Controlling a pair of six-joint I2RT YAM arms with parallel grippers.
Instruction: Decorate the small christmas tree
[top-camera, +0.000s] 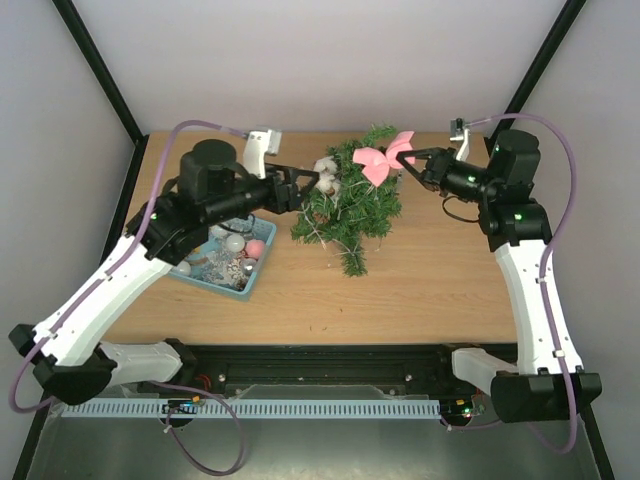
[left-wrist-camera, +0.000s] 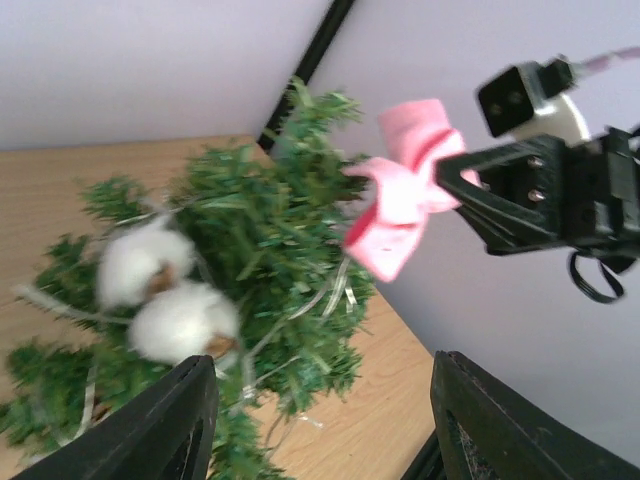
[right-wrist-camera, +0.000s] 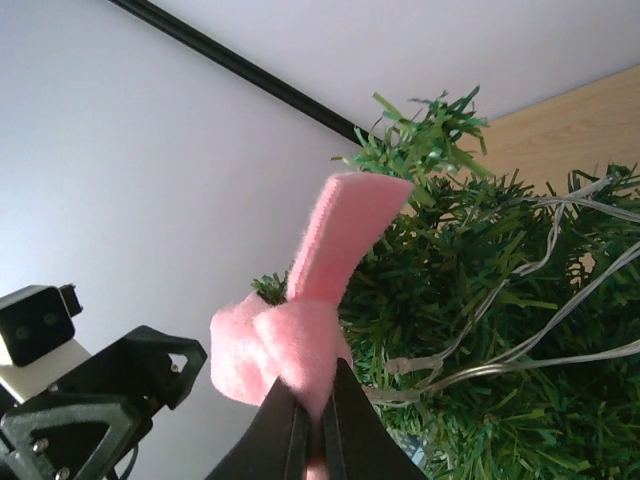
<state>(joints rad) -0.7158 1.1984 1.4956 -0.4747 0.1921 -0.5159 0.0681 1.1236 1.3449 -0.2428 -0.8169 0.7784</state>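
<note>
The small christmas tree is in the upper middle of the top view, on the wooden table. Its green mass runs from a tip at the upper middle down to just below the centre of the frame. I cannot tell whether it stands straight or leans.

On its upper right part sits a pink bow, which touches the outer needles. The right gripper is just to the right of it. In the right wrist view its fingertips are pressed together on the lower fold of the bow. From this claw the tree lies to the left in the top view, so I judge the coming move is a short push leftward into the branches.

The left gripper is at the left side of the tree, beside two white cotton balls, with its fingers spread and nothing clearly held. The right arm is nearer to the bow. A teal basket lies at the lower left.
</note>
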